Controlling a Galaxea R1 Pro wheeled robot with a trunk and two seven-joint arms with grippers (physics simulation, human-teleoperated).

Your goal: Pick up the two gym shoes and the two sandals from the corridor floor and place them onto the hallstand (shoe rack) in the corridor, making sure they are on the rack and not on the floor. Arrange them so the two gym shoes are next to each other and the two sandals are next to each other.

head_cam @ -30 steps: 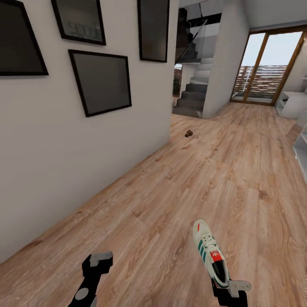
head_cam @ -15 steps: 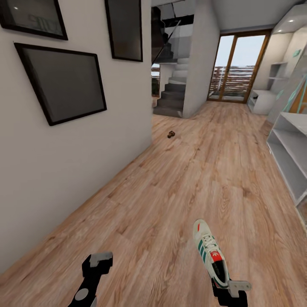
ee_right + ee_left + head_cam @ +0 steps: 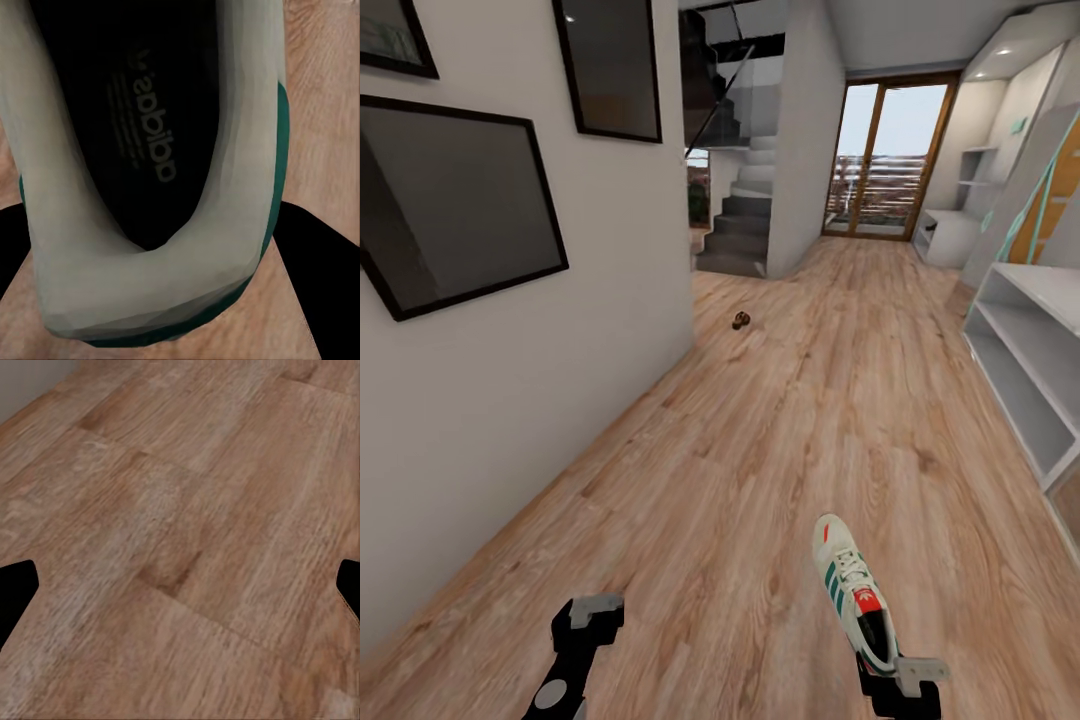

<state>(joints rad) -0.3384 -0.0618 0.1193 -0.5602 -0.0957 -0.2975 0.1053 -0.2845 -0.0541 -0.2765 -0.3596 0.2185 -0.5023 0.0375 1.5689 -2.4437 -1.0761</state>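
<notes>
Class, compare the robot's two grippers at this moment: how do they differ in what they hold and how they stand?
The right gripper is shut on the heel of a gym shoe, while the left gripper holds nothing. In the wrist views, the right one's fingers flank the shoe's heel, whereas the left one's fingers stand wide apart over bare floor. Both sit low in the head view, above the same plank floor.

Home corridor: wood plank floor (image 3: 800, 420), framed pics (image 3: 450, 205) on wall, staircase (image 3: 745, 225), glass door (image 3: 882, 160), white shelf unit (image 3: 1025, 350).
</notes>
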